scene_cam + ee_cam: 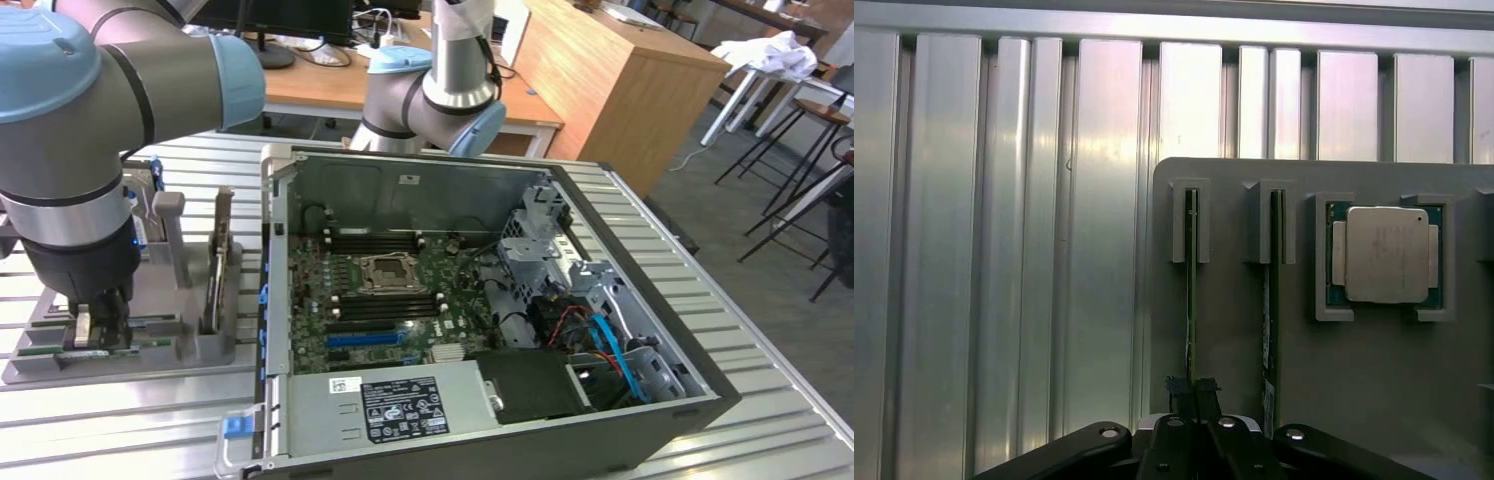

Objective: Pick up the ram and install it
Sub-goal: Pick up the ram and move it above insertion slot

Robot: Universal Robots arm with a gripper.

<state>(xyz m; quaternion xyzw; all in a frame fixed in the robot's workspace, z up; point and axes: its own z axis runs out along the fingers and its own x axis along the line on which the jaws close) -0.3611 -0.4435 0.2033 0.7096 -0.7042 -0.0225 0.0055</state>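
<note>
ram (1191, 290) is clamped edge-on in the holder (1234, 330), gripper (1192, 386) jaws closed narrow on it. judged light, stiff, fragile; best held by board edges.

Even, diffuse room light is washing across the ribbed metal counter (107, 420), with pale glare running along its slats and blooming brightest in the wrist view. The silver processor chip (1386, 254) is catching a soft sheen. The end effector (1194, 388) and the ram (1191, 300) are sitting in dark silhouette, while shadow is pooling inside the open computer case (400, 195).
</note>
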